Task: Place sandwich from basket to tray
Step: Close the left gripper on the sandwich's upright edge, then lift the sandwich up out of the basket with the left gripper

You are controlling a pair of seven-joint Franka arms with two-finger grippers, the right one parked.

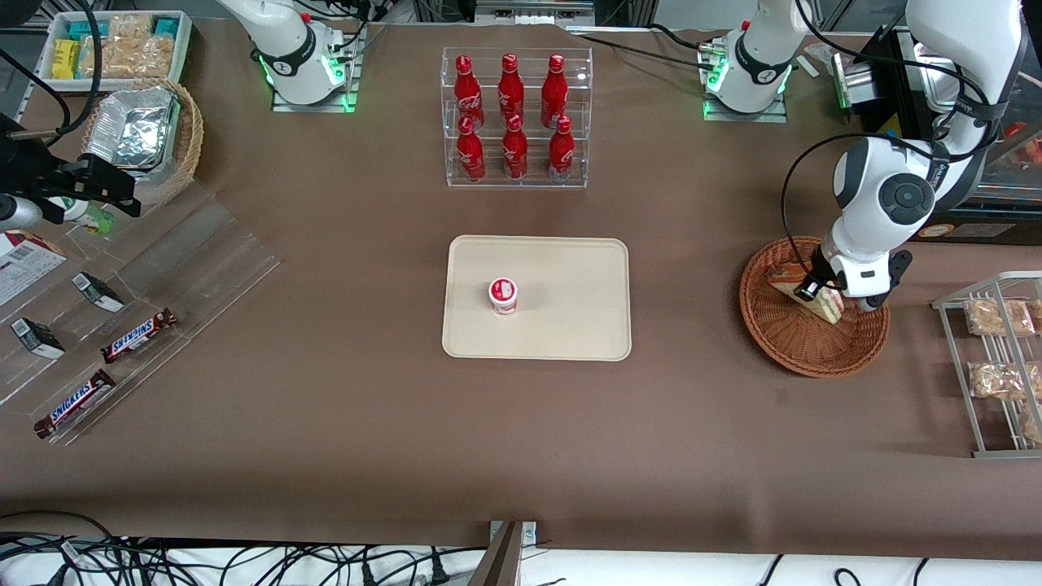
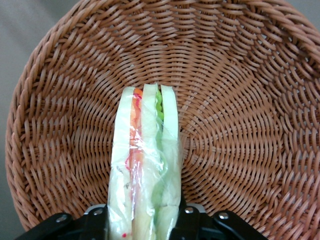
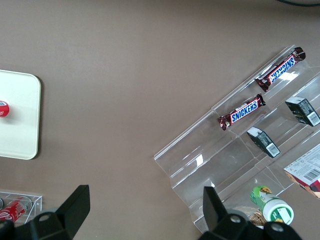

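Brown cloth covers the whole table [image 1: 326, 423] in the front view, and toward the working arm's end we see the white left arm bent down over the round reddish-brown woven wicker basket [image 1: 794, 346], its gripper [image 1: 818, 286] lowered inside the rim onto the triangular wrapped white-bread sandwich [image 1: 806, 295], which sits in the basket. Well apart, at the table's middle, lies the flat cream-beige rectangular tray [image 1: 570, 325] with a small red-and-white lidded cup [image 1: 503, 295] on it; farther from the camera stands a clear acrylic rack of red bottles [image 1: 513, 114]. Toward the parked arm's end we read "SNICKERS" on two brown bars [image 1: 138, 335] lying on clear acrylic steps [image 1: 203, 244], near a lighter wicker basket holding silver foil [image 1: 138, 130]. A wire rack with crumbly snack packs [image 1: 997, 317] stands beside the reddish basket. From the left wrist view, the sandwich [image 2: 145, 175] stands on edge against the basket's [image 2: 240, 100] weave, its orange, pink and green layers showing through clear wrap, and the black fingers [image 2: 97, 225] press it from both sides, closed on the bread. From the right wrist view we see the brown cloth, a corner of the tray [image 3: 20, 115], and the "SNICKERS" bars [image 3: 241, 112] on the acrylic steps [image 3: 210, 165].
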